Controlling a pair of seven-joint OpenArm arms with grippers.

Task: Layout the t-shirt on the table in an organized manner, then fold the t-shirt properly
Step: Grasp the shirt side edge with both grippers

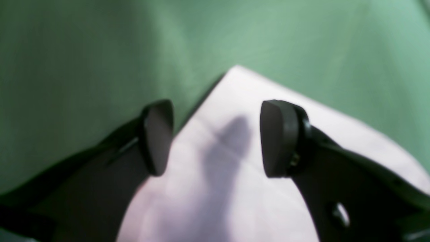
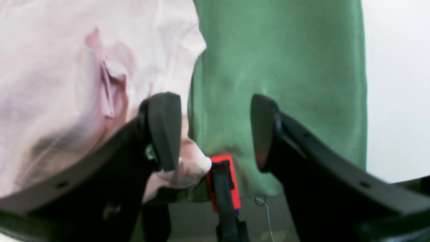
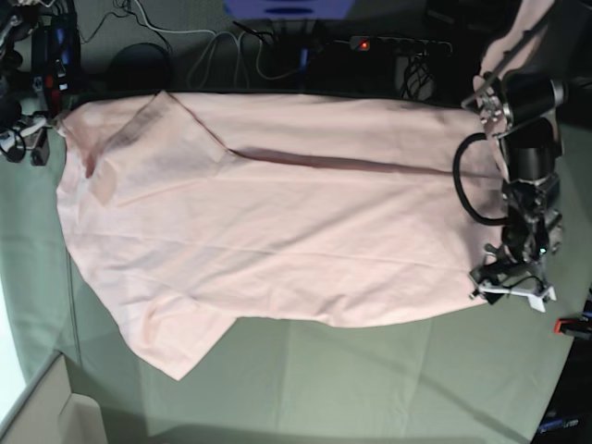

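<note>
Over t-shirt (image 1: 215, 174) corner, left gripper (image 1: 215, 137) jaws wide, empty

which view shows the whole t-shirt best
The base view: the t-shirt lies spread across the table, both sleeves visible. The left wrist view shows only one pale corner under the open left gripper. The right wrist view shows a blurred, wrinkled edge beside the open right gripper.

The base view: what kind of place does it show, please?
Probably a robotics lab bench rather than a home: a table covered in green cloth, held by a red clamp, with cables and a lit power strip behind the t-shirt.
</note>
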